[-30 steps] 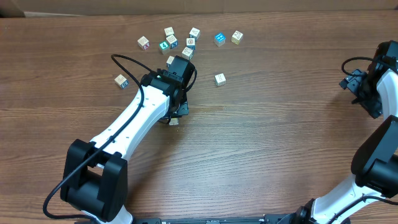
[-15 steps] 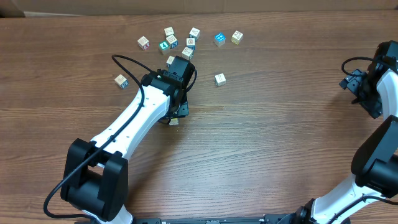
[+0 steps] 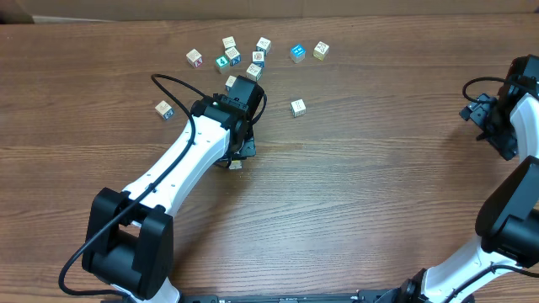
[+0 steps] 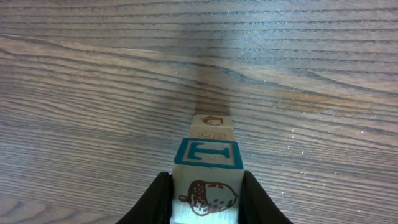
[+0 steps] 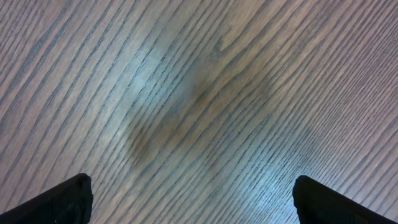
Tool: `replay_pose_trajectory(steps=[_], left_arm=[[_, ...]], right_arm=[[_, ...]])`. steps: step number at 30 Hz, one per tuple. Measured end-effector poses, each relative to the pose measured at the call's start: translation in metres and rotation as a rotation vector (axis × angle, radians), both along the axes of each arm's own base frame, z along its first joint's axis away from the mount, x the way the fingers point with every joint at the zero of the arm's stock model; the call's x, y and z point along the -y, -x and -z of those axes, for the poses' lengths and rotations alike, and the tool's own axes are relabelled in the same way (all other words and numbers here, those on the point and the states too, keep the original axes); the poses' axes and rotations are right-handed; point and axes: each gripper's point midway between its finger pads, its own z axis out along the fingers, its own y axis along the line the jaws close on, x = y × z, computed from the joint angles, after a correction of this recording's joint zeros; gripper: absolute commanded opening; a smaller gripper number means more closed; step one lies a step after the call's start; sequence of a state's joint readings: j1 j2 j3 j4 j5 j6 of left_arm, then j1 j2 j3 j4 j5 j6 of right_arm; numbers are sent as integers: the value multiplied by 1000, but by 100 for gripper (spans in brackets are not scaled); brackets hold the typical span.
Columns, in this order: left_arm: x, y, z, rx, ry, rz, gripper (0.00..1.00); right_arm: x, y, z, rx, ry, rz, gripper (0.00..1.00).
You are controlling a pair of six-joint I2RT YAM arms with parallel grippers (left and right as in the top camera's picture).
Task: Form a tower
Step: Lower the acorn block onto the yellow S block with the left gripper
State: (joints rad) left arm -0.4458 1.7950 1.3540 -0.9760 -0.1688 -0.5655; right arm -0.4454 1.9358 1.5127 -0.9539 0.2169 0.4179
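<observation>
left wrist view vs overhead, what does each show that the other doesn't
Left wrist only: the tower prints, a teal T and an acorn on the top block, with fingers pressed to its sides. Overhead only: loose cubes, the right gripper. Both: table, left gripper, and the tower, overhead just a sliver under it.

A teal capital letter T, framed by a teal square border, is seen printed on the top block (image 4: 208, 163) of the tower (image 4: 211, 129). Printing on the loose cubes (image 3: 297, 107) cannot be read.
</observation>
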Motion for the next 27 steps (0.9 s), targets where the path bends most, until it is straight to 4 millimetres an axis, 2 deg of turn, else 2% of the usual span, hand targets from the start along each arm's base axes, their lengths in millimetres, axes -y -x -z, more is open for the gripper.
replay_pose_trajectory(steps=[7,14,18,27], left_arm=[[0,0,0,-1,-1,0,14],[0,0,0,-2,-1,0,24],[0,1,0,-2,-1,0,17],[-1,3,0,-11,-5,0,17]], right_arm=[[0,0,0,0,0,0,100],[0,0,0,1,1,0,100],[0,0,0,0,0,0,100],[0,0,0,1,0,0,100]])
